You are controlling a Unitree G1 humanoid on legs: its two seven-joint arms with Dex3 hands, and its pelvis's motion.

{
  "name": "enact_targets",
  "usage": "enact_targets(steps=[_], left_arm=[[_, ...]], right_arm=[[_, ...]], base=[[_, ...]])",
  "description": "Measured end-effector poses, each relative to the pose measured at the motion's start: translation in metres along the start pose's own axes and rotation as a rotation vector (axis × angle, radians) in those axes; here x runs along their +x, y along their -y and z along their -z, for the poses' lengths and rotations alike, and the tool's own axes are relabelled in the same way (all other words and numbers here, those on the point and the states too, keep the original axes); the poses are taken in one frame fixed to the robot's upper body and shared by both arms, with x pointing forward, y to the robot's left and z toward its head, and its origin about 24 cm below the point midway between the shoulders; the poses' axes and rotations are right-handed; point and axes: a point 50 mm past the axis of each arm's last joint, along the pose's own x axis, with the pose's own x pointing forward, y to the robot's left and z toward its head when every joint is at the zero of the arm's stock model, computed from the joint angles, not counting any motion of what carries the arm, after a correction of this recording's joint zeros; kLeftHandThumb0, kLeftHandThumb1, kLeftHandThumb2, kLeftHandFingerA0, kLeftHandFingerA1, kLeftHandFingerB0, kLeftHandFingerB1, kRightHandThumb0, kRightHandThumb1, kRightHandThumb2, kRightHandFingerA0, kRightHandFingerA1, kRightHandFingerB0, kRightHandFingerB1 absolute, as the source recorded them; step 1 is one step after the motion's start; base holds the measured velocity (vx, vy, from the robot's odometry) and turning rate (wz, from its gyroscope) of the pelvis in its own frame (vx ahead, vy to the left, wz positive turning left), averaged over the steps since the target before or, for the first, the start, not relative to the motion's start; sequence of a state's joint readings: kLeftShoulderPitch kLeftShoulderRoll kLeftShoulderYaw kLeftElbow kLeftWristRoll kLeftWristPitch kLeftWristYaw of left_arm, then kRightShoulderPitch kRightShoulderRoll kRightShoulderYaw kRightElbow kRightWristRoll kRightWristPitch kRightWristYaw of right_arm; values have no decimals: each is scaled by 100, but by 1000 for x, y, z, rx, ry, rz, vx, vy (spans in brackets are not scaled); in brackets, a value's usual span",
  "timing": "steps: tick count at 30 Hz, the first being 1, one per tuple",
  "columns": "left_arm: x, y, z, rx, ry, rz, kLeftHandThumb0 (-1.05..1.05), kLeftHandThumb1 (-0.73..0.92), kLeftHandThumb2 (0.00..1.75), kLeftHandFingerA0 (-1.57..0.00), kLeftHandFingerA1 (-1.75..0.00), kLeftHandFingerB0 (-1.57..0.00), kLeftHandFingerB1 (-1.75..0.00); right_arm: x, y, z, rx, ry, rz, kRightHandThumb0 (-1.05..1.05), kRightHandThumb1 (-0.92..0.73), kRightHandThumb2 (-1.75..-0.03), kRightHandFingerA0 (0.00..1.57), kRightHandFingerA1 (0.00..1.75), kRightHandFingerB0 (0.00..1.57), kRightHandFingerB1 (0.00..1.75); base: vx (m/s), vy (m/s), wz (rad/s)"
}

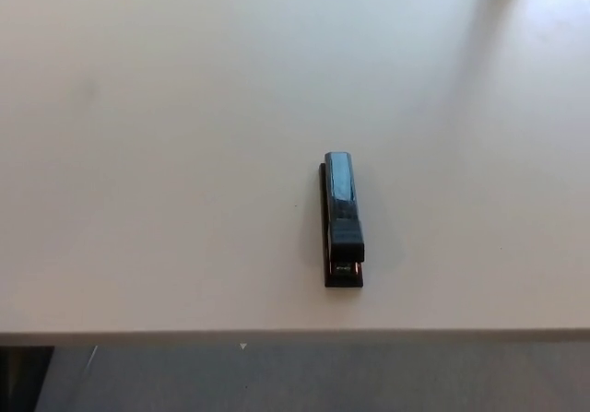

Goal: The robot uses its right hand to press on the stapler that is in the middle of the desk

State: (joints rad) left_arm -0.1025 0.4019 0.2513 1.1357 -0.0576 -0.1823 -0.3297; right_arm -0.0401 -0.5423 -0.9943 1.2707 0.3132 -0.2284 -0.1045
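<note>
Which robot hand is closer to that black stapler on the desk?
Neither left nor right can be named: no robot hand shows in the head view. Only the stapler lies on the pale desk, near its front edge, untouched.

We look down on a pale, cream-white desk (pixel 166 154) that fills nearly the whole view, its near edge running straight across the bottom. Below that edge we see a strip of grey floor (pixel 323 375). Toward the desk's far right corner, brighter light washes across the surface.
</note>
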Motion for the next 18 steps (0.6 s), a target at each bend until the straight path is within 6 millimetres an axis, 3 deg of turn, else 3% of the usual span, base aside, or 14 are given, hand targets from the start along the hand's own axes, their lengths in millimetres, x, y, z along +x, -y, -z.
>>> enact_targets(steps=[2, 3, 4, 6, 8, 9, 11, 12, 14, 15, 16, 18], left_arm=[[0, 0, 0, 0, -1, 0, -46, 92, 95, -2, -24, -2, -22], [0, 0, 0, -1, -1, 0, -46, 92, 96, -1, -23, -1, -22], [0, 0, 0, -2, -1, 0, -46, 92, 96, -1, -23, -1, -23], [0, 0, 0, -3, -2, 0, -46, 92, 96, -1, -23, -1, -23], [0, 0, 1, -3, -2, 0, -45, 92, 95, -1, -22, -1, -23], [0, 0, 1, -4, -4, 0, -46, 92, 94, -2, -23, -2, -23], [0, 0, 1, -4, -6, 0, -46, 92, 95, -2, -23, -2, -23], [0, 0, 1, -4, -6, 1, -47, 92, 94, -2, -24, -2, -24], [0, 0, 1, -3, -5, 1, -47, 92, 93, -2, -22, -3, -23], [0, 0, 1, -3, -6, 1, -47, 92, 95, -2, -21, -2, -22], [0, 0, 1, -3, -6, 1, -47, 92, 95, -2, -23, -2, -23], [0, 0, 1, -4, -5, 1, -46, 92, 95, -2, -24, -2, -23]], right_arm=[[5, 6, -20, 40, 54, 42, -20, -75, -68, 113, 68, 75, 53], [8, 8, -36, 63, 99, 66, -10, -79, -64, 115, 69, 78, 57], [10, 8, -47, 80, 128, 80, -10, -80, -64, 118, 69, 79, 71], [13, 7, -82, 139, 218, 106, -10, -80, -64, 118, 69, 79, 71], [13, 6, -114, 190, 301, 121, -14, -79, -63, 118, 75, 76, 53], [12, 4, -130, 219, 344, 121, -14, -76, -64, 119, 75, 80, 57], [7, -3, -165, 290, 438, 105, -7, -79, -64, 111, 88, 73, 68], [1, -10, -189, 339, 509, 80, -1, -78, -63, 105, 100, 78, 75], [-9, -19, -218, 387, 593, 37, 7, -79, -64, 110, 106, 83, 84], [-15, -26, -234, 413, 633, 7, 7, -80, -63, 115, 88, 82, 83], [-22, -34, -246, 437, 665, -24, 12, -74, -73, 116, 88, 87, 75], [-35, -50, -267, 488, 715, -92, 8, -73, -70, 115, 98, 90, 74]], base=[[0, 0, 0], [0, 0, 0], [0, 0, 0], [0, 0, 0], [0, 0, 0], [0, 0, 0], [0, 0, 0], [0, 0, 0], [0, 0, 0], [0, 0, 0], [0, 0, 0], [0, 0, 0]])
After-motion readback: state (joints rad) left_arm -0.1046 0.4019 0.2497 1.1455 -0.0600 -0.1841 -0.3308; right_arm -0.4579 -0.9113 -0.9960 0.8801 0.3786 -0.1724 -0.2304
